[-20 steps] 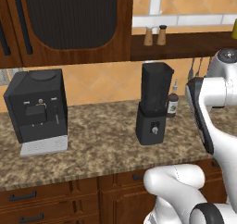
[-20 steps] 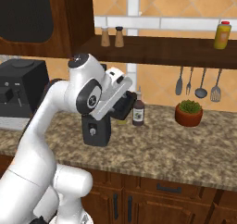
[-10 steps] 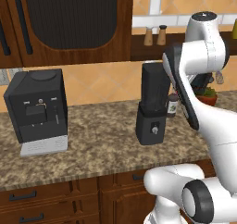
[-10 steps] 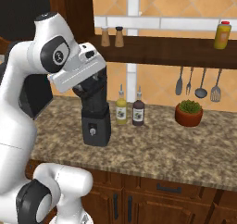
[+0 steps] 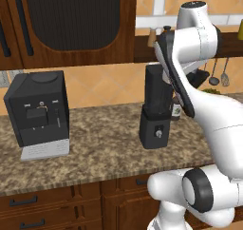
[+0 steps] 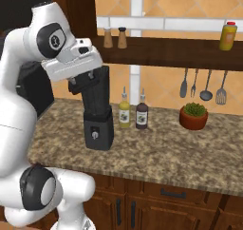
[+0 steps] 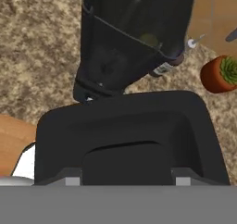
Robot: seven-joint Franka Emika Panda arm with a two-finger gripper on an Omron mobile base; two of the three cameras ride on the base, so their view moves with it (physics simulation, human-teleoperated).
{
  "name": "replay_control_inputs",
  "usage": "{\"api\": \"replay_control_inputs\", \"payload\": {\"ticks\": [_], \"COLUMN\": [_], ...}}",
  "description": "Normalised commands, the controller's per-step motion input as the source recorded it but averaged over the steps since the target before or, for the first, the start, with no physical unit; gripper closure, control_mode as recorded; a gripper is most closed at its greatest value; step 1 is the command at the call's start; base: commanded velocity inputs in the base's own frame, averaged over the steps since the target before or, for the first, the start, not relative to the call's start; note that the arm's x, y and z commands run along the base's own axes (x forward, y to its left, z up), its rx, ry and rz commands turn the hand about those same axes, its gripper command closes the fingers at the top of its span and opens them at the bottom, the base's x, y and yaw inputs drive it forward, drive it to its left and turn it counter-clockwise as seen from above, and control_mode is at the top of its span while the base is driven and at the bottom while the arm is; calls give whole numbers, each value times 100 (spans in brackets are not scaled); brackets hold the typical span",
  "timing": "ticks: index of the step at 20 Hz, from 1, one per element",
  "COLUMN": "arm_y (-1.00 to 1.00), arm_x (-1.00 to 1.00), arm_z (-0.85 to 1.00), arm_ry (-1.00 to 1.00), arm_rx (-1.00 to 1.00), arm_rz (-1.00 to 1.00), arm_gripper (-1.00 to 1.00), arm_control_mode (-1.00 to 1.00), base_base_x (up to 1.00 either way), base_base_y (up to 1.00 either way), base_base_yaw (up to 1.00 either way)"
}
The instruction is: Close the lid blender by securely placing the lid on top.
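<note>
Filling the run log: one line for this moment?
gripper | holds lid | beside blender jar top | lid not seated

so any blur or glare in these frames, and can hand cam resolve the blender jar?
Left base view: sharp, evenly lit, no glare; the blender throws only a soft shadow on the counter. Right base view: equally crisp and flat. Hand view: a black lid-like shape fills the foreground, low contrast; the dark jar shows bottles faintly through it; fingertips visible.
</note>
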Motion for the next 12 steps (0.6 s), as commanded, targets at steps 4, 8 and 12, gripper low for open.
{"api": "replay_control_inputs", "payload": {"ticks": [4,8,12], "arm_y": [16,22,0], "arm_x": [52,68,43], "arm_z": [14,-2,0], "arm_ry": [0,0,0], "arm_rx": [0,0,11], "arm_rz": [-29,-30,-28], "arm_gripper": [100,100,100], "arm_control_mode": [-100,-100,-100], "base_base_x": [0,0,0], "base_base_y": [0,0,0], "base_base_yaw": [0,0,0]}}
